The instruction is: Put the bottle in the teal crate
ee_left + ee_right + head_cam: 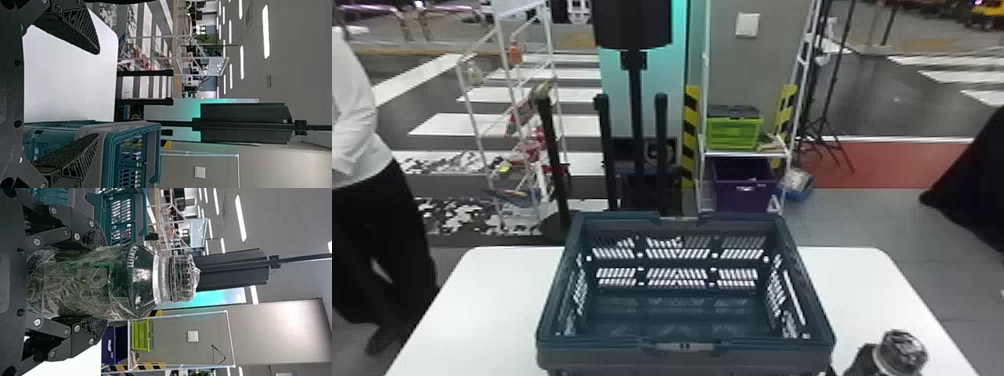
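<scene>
The teal crate [682, 320] stands upright on the white table, its inside bare in the head view. Just off its near right corner, the dark bottle [902, 352] with a clear wrapped cap rises at the bottom edge. In the right wrist view the bottle [94, 282] is upright between the fingers of my right gripper [96, 282], which is shut on its wrapped body; the crate [121, 217] is beside it. My left gripper [96, 94] is open with nothing between its fingers, near the crate [133, 156] and the tabletop.
The white table [482, 300] extends on both sides of the crate. Behind it are a dark post stand [636, 125], a wire rack [507, 100] and a shelf holding a green crate [734, 132] and a purple bin [744, 190].
</scene>
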Robot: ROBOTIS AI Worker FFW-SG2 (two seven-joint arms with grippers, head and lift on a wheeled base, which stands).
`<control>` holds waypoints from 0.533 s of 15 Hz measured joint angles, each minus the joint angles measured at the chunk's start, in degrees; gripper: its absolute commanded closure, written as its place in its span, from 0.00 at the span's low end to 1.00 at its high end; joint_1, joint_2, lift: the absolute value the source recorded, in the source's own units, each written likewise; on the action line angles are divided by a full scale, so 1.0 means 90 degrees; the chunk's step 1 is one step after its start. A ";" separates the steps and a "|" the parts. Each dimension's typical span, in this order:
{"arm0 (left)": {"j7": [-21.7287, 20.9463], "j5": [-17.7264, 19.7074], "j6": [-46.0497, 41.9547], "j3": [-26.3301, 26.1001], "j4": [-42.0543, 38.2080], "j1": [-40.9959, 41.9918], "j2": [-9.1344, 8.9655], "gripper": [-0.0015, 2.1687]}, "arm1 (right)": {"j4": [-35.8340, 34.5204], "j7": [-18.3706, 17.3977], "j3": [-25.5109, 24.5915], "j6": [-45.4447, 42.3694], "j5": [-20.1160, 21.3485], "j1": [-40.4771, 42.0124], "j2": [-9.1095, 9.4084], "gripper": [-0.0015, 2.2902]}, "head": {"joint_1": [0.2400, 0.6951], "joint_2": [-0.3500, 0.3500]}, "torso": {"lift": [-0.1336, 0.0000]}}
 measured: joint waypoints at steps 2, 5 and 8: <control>0.0005 -0.0004 -0.0011 0.0000 0.0003 0.0002 -0.0008 0.07 | 0.0002 0.0000 0.0000 0.0000 0.0000 0.0000 0.0000 0.89 | 0.57 0.50 | 1.00; 0.0006 -0.0008 -0.0018 0.0000 0.0002 0.0002 -0.0009 0.07 | 0.0007 0.0000 0.0000 0.0000 0.0000 -0.0002 0.0000 0.89 | 0.57 0.50 | 1.00; 0.0006 -0.0008 -0.0018 -0.0005 -0.0005 -0.0002 -0.0008 0.07 | 0.0005 0.0000 -0.0003 0.0000 0.0000 -0.0018 0.0000 0.89 | 0.57 0.50 | 1.00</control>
